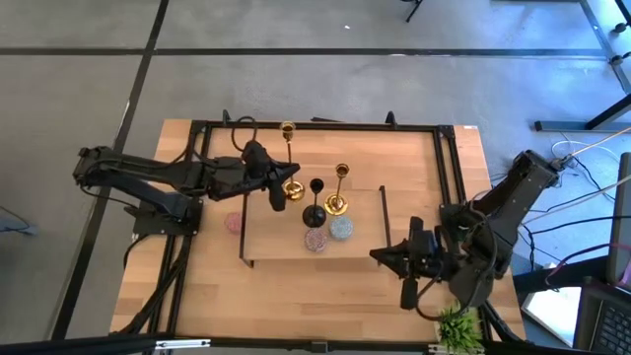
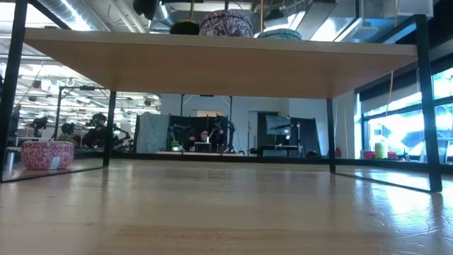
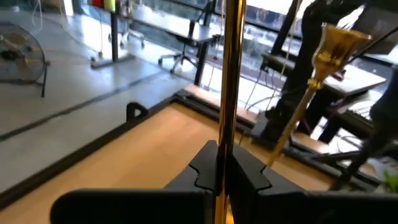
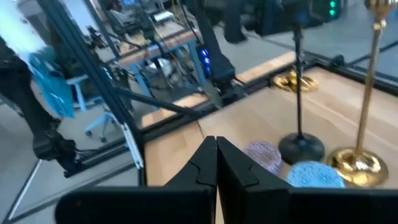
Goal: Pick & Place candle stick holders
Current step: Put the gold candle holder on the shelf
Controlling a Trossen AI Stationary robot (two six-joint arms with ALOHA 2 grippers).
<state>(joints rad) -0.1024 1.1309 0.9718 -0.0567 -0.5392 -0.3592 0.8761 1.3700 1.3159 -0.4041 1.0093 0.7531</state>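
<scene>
My left gripper (image 1: 284, 185) is shut on a gold candle stick holder (image 1: 289, 158) at the far left corner of the raised wooden board (image 1: 286, 247). A second gold holder (image 1: 339, 187), a black holder (image 1: 315, 202), a mauve round (image 1: 315, 240) and a pale blue round (image 1: 341, 229) stand on the board. A pink round (image 1: 234, 223) sits on the table left of the board, and it also shows in the low view (image 2: 48, 154). My right gripper (image 1: 380, 256) is shut and empty, just right of the board. My left gripper (image 3: 224, 171) pinches the gold holder's slim stem (image 3: 226, 124) between its two fingers, low on the stem. The fingers come level from the table's left and lie across the stem. The holder stands upright. Whether its foot (image 1: 292, 188) rests on the board, I cannot tell.
The board has black end rails (image 1: 384, 222) and stands on thin legs above the table (image 2: 226, 212). A black frame (image 1: 315, 126) runs round the table. A small green plant (image 1: 458, 325) sits at the near right corner. Bare table lies near the front edge.
</scene>
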